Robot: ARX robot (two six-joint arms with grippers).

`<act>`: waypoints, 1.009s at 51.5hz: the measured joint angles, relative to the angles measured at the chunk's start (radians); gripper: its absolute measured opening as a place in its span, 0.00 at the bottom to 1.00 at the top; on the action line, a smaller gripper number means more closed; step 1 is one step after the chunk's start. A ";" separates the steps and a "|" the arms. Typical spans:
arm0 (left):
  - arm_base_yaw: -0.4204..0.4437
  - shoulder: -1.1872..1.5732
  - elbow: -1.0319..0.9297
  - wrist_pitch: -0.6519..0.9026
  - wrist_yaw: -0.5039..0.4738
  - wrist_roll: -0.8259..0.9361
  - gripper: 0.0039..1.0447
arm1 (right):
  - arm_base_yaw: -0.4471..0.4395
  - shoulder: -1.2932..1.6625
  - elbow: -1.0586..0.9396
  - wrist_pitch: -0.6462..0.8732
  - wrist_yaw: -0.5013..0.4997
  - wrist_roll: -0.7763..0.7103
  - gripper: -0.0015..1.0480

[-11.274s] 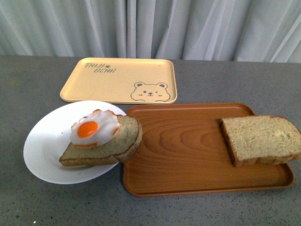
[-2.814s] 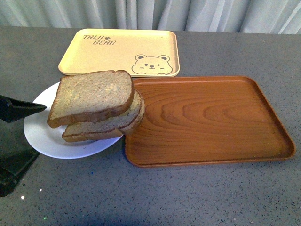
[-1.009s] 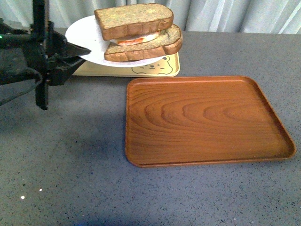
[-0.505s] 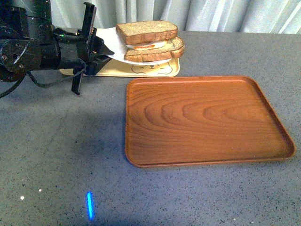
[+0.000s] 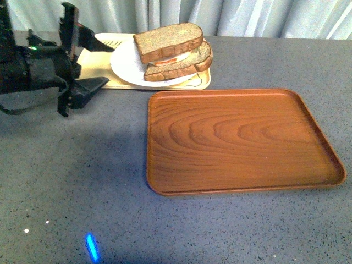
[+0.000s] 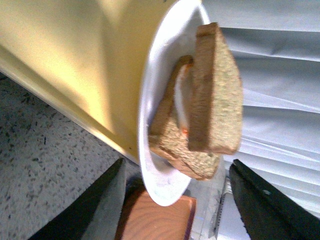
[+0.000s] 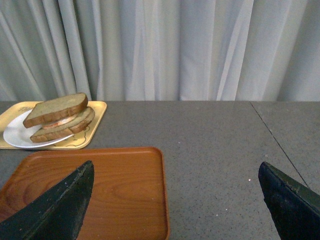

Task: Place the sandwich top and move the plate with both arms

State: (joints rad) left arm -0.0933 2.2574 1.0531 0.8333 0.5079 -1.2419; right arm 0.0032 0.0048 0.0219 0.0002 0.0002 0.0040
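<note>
Seeing the thick square brown wholegrain bread slice [image 5: 168, 39] already lying on the lower slice and its white-and-orange filling, all stacked on the round plain white plate [image 5: 124, 69]. Finding that plate resting on the pale yellow bear-print tray [image 5: 102, 69], far side of the grey speckled surface [image 5: 82, 181]. Reading the black left gripper [image 5: 108, 64] as spread wide just beside the plate's rim, pinching nothing. Spotting the right gripper [image 7: 176, 165] gaping too, empty, held back from the brown wood-grain tray [image 5: 242, 137]. Guessing at a stiff, light, slightly slick plate, so favouring a pinch on bare rim at opposite sides. Treating the bread as soft and loose, so keeping everything level and slow.
</note>
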 joint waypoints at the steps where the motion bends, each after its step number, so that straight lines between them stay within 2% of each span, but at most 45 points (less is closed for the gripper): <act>1: 0.006 -0.020 -0.023 0.018 0.009 0.002 0.65 | 0.000 0.000 0.000 0.000 0.000 0.000 0.91; 5: 0.033 -0.096 -0.111 0.079 0.039 0.002 0.77 | 0.000 0.000 0.000 0.000 0.000 0.000 0.91; 9: 0.073 -0.215 -0.260 0.151 0.085 0.023 0.93 | 0.000 0.000 0.000 0.000 0.000 0.000 0.91; 15: 0.137 -0.371 -0.472 0.231 0.133 0.081 0.91 | 0.000 0.000 0.000 0.000 0.000 0.000 0.91; 19: 0.128 -0.416 -0.566 0.356 -0.036 0.219 0.83 | 0.000 0.000 0.000 0.000 0.002 0.000 0.91; 20: 0.122 -0.443 -0.613 0.412 -0.119 0.303 0.79 | 0.000 0.000 0.000 0.000 0.000 0.000 0.91; 22: 0.114 -0.474 -0.655 0.454 -0.183 0.385 0.73 | 0.000 -0.001 0.000 0.000 0.000 0.000 0.91; 25: 0.097 -0.577 -0.764 0.531 -0.380 0.624 0.61 | 0.000 0.000 0.000 0.000 0.000 0.000 0.91; 28: 0.095 -0.652 -0.823 0.530 -0.471 0.827 0.52 | 0.000 0.000 0.000 0.000 0.000 0.000 0.91; 32: 0.097 -0.723 -0.869 0.509 -0.509 0.983 0.42 | 0.000 0.000 0.000 0.000 0.001 0.000 0.91; 36: 0.094 -0.787 -0.904 0.473 -0.505 1.110 0.30 | 0.000 0.000 0.000 0.000 0.002 0.000 0.91; 46: 0.094 -0.937 -0.961 0.379 -0.509 1.204 0.01 | 0.000 0.000 0.000 0.000 0.001 0.000 0.91; 52: 0.094 -1.033 -0.989 0.309 -0.508 1.220 0.01 | 0.000 0.000 0.000 0.000 0.002 0.000 0.91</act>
State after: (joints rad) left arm 0.0006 1.2247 0.0643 1.1423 -0.0002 -0.0223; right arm 0.0036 0.0044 0.0219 -0.0002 0.0017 0.0036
